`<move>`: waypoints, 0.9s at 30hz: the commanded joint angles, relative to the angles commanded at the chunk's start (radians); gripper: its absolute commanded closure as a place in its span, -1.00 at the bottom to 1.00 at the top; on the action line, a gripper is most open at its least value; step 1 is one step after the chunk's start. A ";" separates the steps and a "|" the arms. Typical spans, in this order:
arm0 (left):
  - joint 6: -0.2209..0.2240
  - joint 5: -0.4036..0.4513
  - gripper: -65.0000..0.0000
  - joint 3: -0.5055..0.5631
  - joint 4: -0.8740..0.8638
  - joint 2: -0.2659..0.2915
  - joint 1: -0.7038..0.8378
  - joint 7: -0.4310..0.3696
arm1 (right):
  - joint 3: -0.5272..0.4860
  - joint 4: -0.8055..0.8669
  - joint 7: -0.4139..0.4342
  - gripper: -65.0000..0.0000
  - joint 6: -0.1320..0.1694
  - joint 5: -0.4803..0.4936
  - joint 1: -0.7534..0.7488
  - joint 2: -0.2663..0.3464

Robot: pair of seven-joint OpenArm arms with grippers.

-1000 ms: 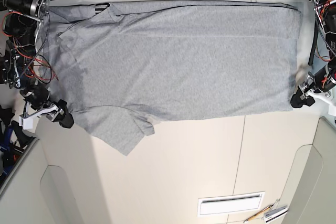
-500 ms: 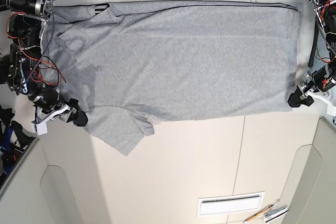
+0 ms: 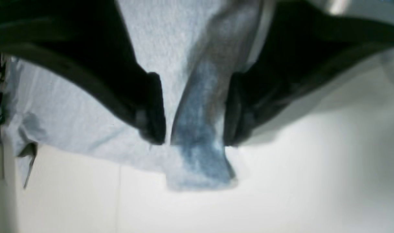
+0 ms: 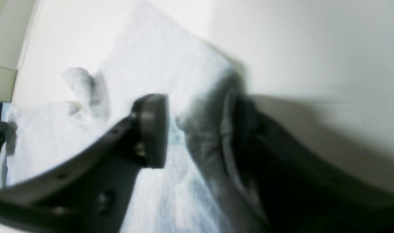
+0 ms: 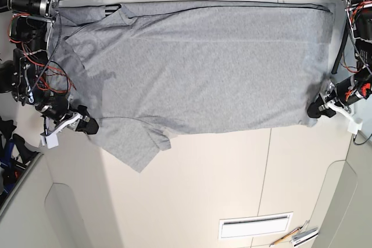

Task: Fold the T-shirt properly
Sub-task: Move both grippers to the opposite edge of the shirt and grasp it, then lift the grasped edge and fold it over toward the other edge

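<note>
Both grippers moved inward | T-shirt [image 5: 203, 68] grey, spread flat

We see the T-shirt [image 5: 197, 65] spread flat across the far half of the table [image 5: 232, 178], long axis running side to side in the base view. One sleeve [image 5: 136, 143] sticks out toward the near edge at that view's left. The right gripper [image 5: 88, 126] sits at the shirt's near-left edge, beside that sleeve, fabric between its jaws. The left gripper [image 5: 317, 110] sits at the near-right corner, a fabric fold [image 3: 200, 129] between its jaws. A vent slot [image 5: 256, 225] lies near the table's front, right of centre.
</note>
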 joint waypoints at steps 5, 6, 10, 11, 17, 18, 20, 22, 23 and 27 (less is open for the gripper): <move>0.000 0.000 1.00 -0.002 0.000 -0.014 -0.002 0.005 | 0.000 0.014 -0.011 1.00 0.001 0.000 0.000 0.005; 0.000 0.000 1.00 -0.002 0.000 -0.019 -0.004 0.008 | 0.000 0.026 -0.014 1.00 0.001 0.000 -0.001 0.005; 0.000 -0.045 1.00 -0.002 0.000 -0.044 -0.028 0.056 | 0.000 0.117 -0.082 1.00 0.001 0.000 -0.001 0.006; 0.000 -0.078 1.00 -0.002 0.000 -0.052 -0.035 0.087 | 0.000 0.146 -0.107 1.00 0.001 0.001 -0.001 0.005; 0.000 -0.274 1.00 -0.002 0.001 -0.108 -0.052 0.262 | 0.000 0.278 -0.224 1.00 -0.002 0.065 -0.006 0.021; 0.000 -0.284 1.00 -0.002 0.002 -0.119 -0.052 0.284 | 0.000 0.291 -0.239 1.00 -0.002 0.091 -0.006 0.034; 0.000 -0.342 1.00 -0.002 0.004 -0.143 -0.052 0.331 | 0.000 0.306 -0.268 1.00 -0.002 0.134 -0.006 0.066; 0.000 -0.398 1.00 -0.002 0.014 -0.164 -0.051 0.385 | 0.000 0.310 -0.291 1.00 -0.001 0.172 -0.008 0.097; 0.000 -0.423 1.00 -0.002 0.023 -0.172 -0.051 0.412 | 0.000 0.314 -0.295 1.00 -0.001 0.196 -0.019 0.113; 0.000 -0.496 1.00 -0.002 0.069 -0.196 -0.040 0.457 | 0.014 0.403 -0.294 1.00 0.001 0.229 -0.127 0.152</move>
